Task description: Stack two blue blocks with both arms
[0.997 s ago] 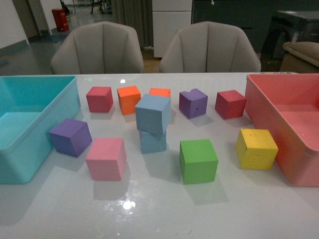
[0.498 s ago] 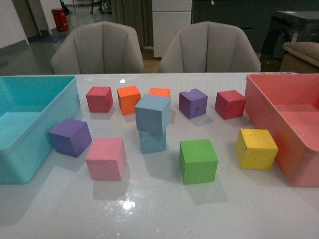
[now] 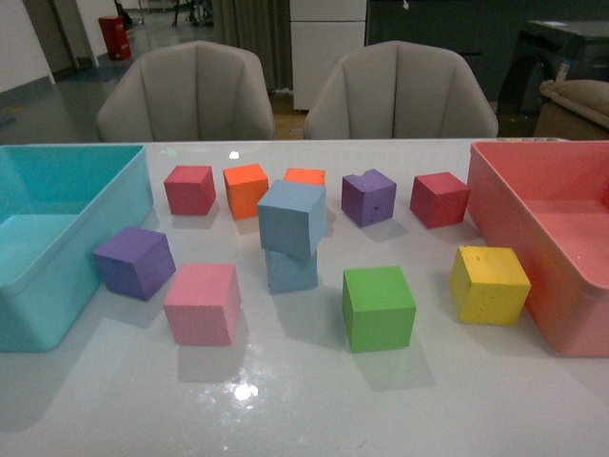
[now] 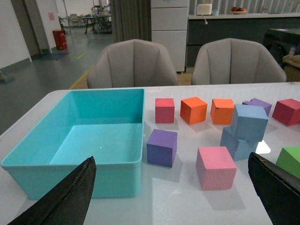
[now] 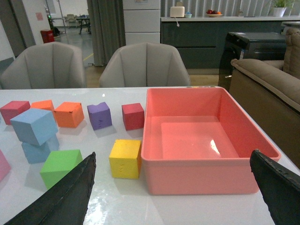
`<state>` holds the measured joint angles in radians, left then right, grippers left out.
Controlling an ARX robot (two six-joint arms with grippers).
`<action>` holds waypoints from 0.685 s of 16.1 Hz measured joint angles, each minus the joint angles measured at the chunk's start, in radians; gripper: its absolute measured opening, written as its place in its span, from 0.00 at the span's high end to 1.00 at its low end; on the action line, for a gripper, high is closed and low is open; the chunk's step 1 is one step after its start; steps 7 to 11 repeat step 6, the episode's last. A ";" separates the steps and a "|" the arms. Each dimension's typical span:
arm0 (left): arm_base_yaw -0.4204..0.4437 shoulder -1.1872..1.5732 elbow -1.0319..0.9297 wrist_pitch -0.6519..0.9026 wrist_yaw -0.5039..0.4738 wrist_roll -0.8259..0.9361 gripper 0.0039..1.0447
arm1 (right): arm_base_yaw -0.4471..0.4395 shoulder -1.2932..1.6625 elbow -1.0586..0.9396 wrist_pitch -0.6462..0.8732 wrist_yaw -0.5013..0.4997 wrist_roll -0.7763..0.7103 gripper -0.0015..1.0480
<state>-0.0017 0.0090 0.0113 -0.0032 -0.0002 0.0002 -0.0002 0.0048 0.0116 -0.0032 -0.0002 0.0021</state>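
One pale blue block [image 3: 292, 217] sits tilted and skewed on top of the other blue block [image 3: 291, 271] in the middle of the table; the same pair shows in the left wrist view, upper [image 4: 250, 122] on lower [image 4: 233, 144], and in the right wrist view, upper [image 5: 34, 125] on lower [image 5: 36, 150]. Neither arm shows in the front view. My left gripper [image 4: 171, 199] is open, pulled back near the table's front, fingers [image 4: 70, 197] wide apart with nothing between them. My right gripper [image 5: 173, 199] is open too, in front of the pink bin, holding nothing.
A teal bin [image 3: 38, 286] stands at the left, a pink bin [image 3: 533, 238] at the right. Around the stack lie purple [image 3: 134, 261], pink [image 3: 202, 303], green [image 3: 378, 307], yellow [image 3: 489, 284], red [image 3: 189, 188], orange [image 3: 246, 189] and further blocks. Two chairs stand behind the table.
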 joint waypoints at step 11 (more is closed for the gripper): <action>0.000 0.000 0.000 0.000 0.000 0.000 0.06 | 0.000 0.000 0.000 0.000 0.000 0.000 0.06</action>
